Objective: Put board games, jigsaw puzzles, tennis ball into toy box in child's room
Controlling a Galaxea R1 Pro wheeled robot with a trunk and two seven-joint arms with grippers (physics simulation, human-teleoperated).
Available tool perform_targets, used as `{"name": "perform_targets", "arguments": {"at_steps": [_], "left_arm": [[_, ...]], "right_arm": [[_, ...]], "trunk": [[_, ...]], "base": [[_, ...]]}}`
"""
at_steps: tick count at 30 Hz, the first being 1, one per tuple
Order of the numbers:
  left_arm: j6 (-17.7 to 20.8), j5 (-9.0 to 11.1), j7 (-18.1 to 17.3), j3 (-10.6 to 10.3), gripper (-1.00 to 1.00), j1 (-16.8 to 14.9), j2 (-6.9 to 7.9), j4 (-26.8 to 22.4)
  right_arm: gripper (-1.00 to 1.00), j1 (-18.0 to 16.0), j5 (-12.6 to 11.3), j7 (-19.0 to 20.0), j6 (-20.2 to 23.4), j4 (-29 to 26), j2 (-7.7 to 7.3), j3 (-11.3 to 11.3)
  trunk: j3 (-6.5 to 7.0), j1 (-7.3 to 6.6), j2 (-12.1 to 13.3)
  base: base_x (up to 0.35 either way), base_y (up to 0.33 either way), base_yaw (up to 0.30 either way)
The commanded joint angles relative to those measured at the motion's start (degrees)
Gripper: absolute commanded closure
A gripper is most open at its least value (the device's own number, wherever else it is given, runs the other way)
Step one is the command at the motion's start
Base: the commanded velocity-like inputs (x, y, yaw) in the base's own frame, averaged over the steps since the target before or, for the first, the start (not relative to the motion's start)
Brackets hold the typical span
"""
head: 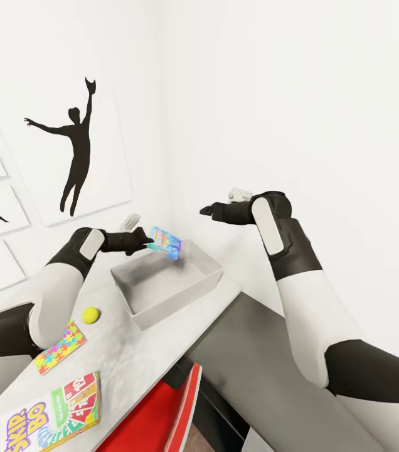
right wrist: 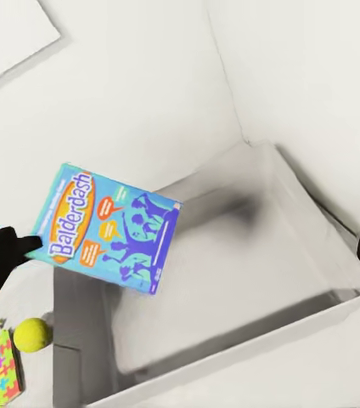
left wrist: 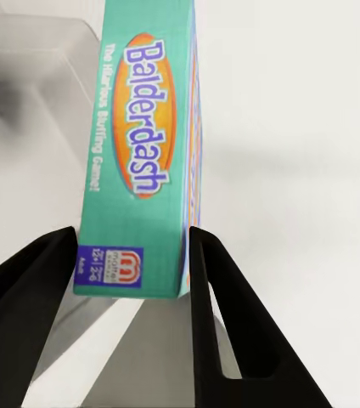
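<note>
SKIP-BO box (head: 55, 417) lies at table (head: 137, 364) near end, well left of the toy box (head: 202, 276). Puzzle mat (head: 61, 347) & tennis ball (head: 91, 314) sit closer, also left of the toy box. L gripper (head: 144, 238) clamped on blue Balderdash box (head: 165, 242), held tilted over the toy box. R gripper (head: 207, 209) hangs above the toy box's far side; fingers wide apart.

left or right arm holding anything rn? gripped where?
Left gripper holds the blue Balderdash board game, fingers clamped across its thin edge at one end, over the toy box. Right gripper holds nothing.
</note>
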Motion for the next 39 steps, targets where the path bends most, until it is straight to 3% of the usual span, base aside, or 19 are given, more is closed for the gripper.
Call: {"name": "perform_targets", "arguments": {"at_steps": [1, 5, 8, 20, 30, 35, 39], "left_arm": [[0.17, -0.32, 0.24, 0.45, 1.0, -0.17, -0.32, 0.02], [-0.72, -0.47, 3.0, 0.39, 1.0, -0.52, -2.18, 0.18], [-1.27, -0.56, 3.71, 0.31, 1.0, -0.57, -2.59, 0.2], [-3.66, -0.95, 4.47, 0.27, 1.0, -0.59, -2.87, 0.21], [-10.7, -0.32, 4.71, 0.49, 1.0, -0.59, -3.17, 0.36], [-13.43, -0.26, 4.79, 1.12, 1.0, -0.58, -4.51, 0.38], [-16.77, -0.3, 6.26, 3.56, 1.0, -0.51, -7.03, 0.5]], "right_arm": [[-1.0, -0.06, -0.45, -0.48, 0.18, -0.17, 0.0, 0.43], [-1.0, -0.03, -0.68, -0.48, 0.13, -1.21, 0.0, 1.75], [-1.0, -0.06, -0.77, -0.48, 0.04, -2.25, 0.0, 1.95], [-1.0, -0.11, -0.86, -0.49, 0.15, -2.77, 0.0, 2.28], [-1.0, -0.11, -0.85, -0.49, -0.15, -2.49, 0.0, 2.28], [-1.0, -0.11, -0.85, -0.54, -0.25, -2.36, 0.0, 2.28], [-1.0, -0.11, -0.88, -0.56, -0.26, -2.28, 0.0, 2.28]], "trunk": [[-0.13, 0.04, -0.13], [-0.13, 0.04, -0.13], [-0.2, 0.04, -0.13], [-1.21, 0.04, -0.13], [-2.15, 0.04, -0.13], [-2.62, 0.04, -0.13], [-2.99, 0.04, -0.13]], "base": [[0.0, 0.0, 0.0], [0.0, 0.0, 0.0], [0.0, 0.0, 0.0], [0.0, 0.0, 0.0], [0.0, 0.0, 0.0], [0.0, 0.0, 0.0], [0.0, 0.0, 0.0]]}}
